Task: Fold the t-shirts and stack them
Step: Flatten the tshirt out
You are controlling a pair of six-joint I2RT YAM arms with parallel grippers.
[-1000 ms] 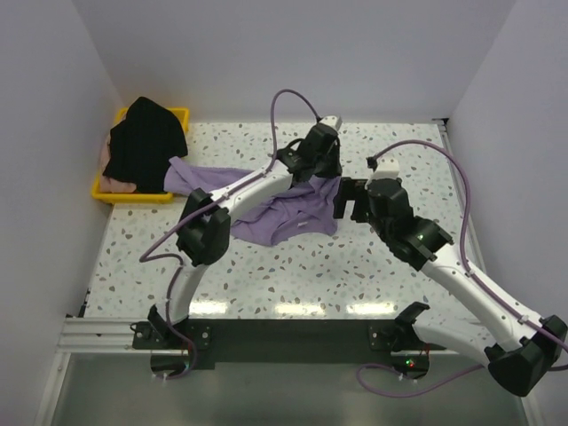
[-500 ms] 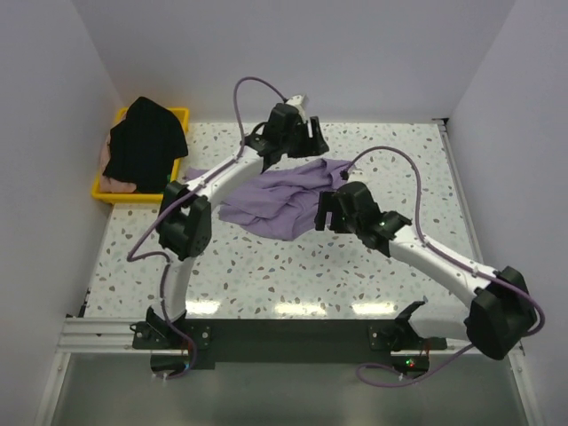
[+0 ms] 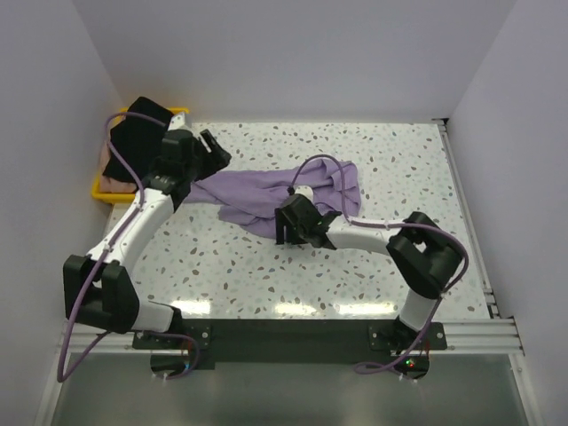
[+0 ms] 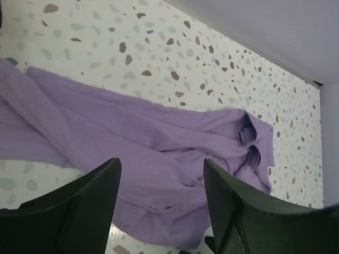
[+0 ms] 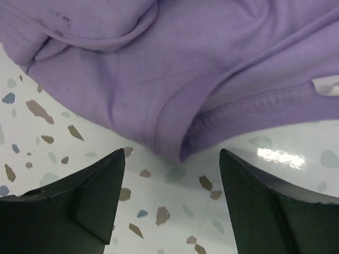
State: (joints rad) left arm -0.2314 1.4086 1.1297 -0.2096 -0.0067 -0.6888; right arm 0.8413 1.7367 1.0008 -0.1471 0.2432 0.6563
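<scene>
The lavender t-shirt (image 3: 266, 191) lies crumpled across the middle of the table, with nothing holding it. My left gripper (image 3: 213, 153) hovers open over the shirt's left end, next to the tray. In the left wrist view the left gripper (image 4: 161, 161) has only the lavender t-shirt (image 4: 137, 143) far beneath it. My right gripper (image 3: 284, 226) is open at the shirt's near edge. In the right wrist view the right gripper (image 5: 172, 152) frames bare tabletop just short of the hem (image 5: 175, 132), and a white neck label (image 5: 326, 84) shows. The black t-shirt (image 3: 138, 142) sits in the tray over the pink t-shirt (image 3: 111, 182).
A yellow tray (image 3: 105, 194) stands at the back left corner against the white wall. White walls close in the speckled table (image 3: 399, 160) on the left, back and right. The right arm's cable (image 3: 342, 177) loops above the shirt.
The left gripper opened, let go of the lavender shirt and swung left toward the tray. The right arm drew left and nearer, to the shirt's near edge. The shirt now lies on the table.
</scene>
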